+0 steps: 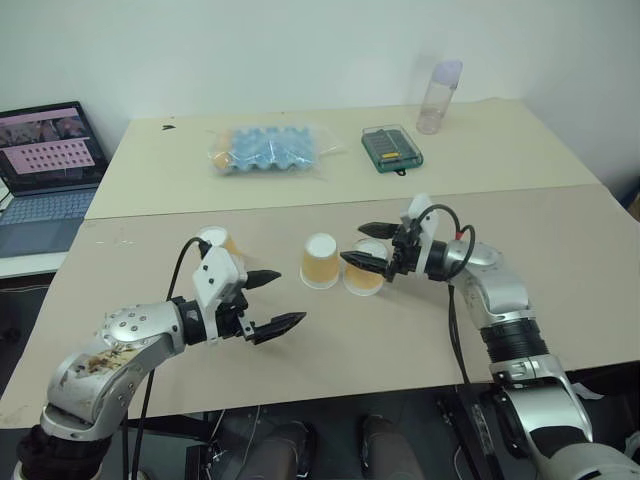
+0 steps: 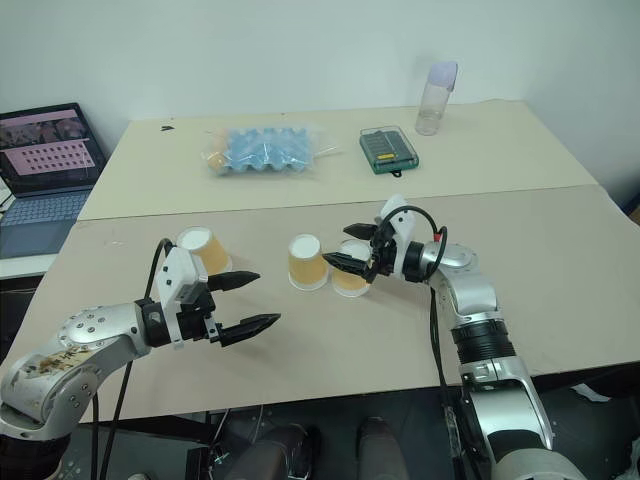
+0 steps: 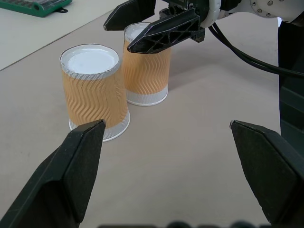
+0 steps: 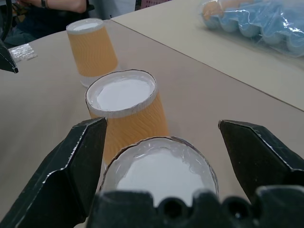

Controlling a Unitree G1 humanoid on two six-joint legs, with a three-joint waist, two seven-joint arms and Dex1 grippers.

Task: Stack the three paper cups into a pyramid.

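Note:
Three orange-tan paper cups stand upside down on the beige table (image 1: 560,250). Two stand side by side at the middle: one (image 1: 320,260) and, just right of it, another (image 1: 364,278). My right gripper (image 1: 354,243) is open, level, its fingers either side of the top of that right-hand cup (image 4: 159,171), with gaps showing on both sides. The third cup (image 1: 217,240) stands apart to the left, behind my left gripper (image 1: 290,296). That gripper is open and empty, pointing toward the pair (image 3: 95,90) from the left.
On the far table lie a blue egg tray in a plastic bag (image 1: 265,148) and a green case (image 1: 391,148); a tall translucent bottle (image 1: 438,95) stands behind it. A laptop (image 1: 45,165) sits off the left edge. A person's arm (image 4: 61,4) shows beyond the table.

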